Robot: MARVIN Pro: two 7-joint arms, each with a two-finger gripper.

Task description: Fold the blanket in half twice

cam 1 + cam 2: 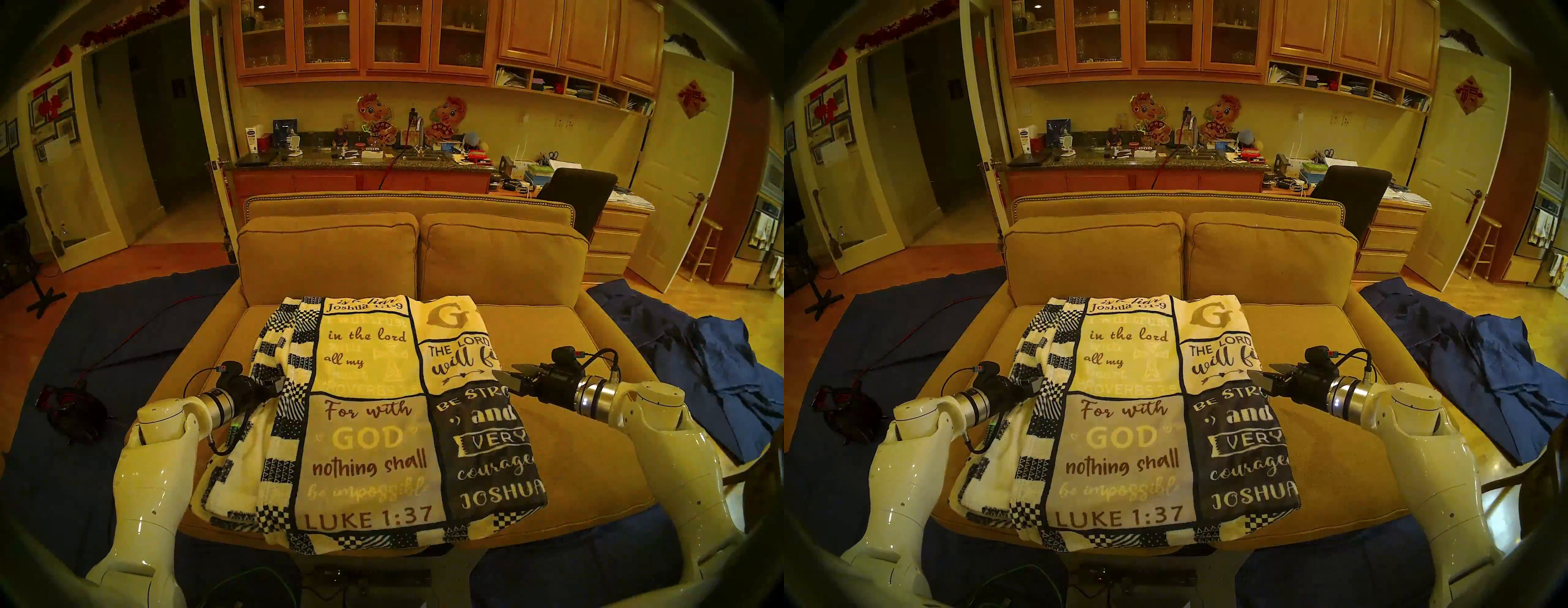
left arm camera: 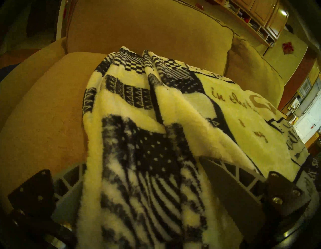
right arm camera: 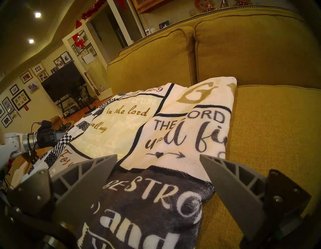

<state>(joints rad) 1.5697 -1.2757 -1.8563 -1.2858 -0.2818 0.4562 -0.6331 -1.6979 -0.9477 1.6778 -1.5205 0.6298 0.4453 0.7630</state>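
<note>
Lying folded on sofa (image 1: 564, 373), blanket (image 1: 373, 424), jaws flanking edges, both open, perhaps touching.

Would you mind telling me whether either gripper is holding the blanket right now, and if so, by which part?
Nothing is held. The left gripper has open jaws straddling the blanket at its patterned left border; the right gripper hangs open over its right edge.

Between our left fingers (image 2: 232, 187) the blanket (image 1: 373, 407) bunches up and fills the gap, leaving no free passage. Our right fingers (image 3: 225, 182) stand wide apart over its edge; outward of them the sofa (image 3: 278, 130) seat lies bare, and its back cushions block the way ahead.
</note>
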